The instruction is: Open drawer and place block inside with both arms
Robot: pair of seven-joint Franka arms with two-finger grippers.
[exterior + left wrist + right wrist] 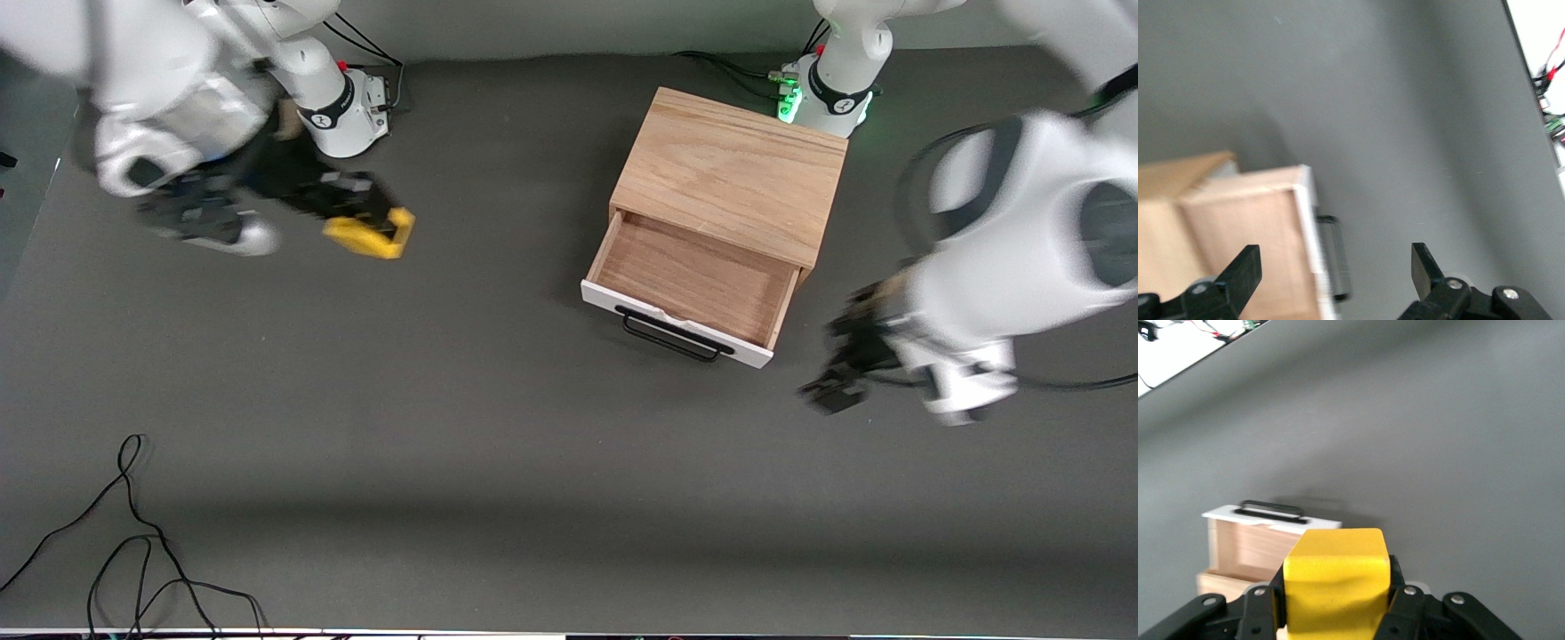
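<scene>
Start at the right arm's end of the desk; your right hand is up over bare desk there, clamped on the block, which fills the gap between its fingers in the right wrist view; the block is well apart from the drawer. Move along to the cabinet; the drawer is pulled out toward the front camera, its handle free and its floor bare, so opening looks done. Your left hand hangs over the desk just beside the drawer's front corner, toward the left arm's end, fingers spread and holding nothing, though the front view blurs it. What remains is carrying the block across and releasing it inside.
</scene>
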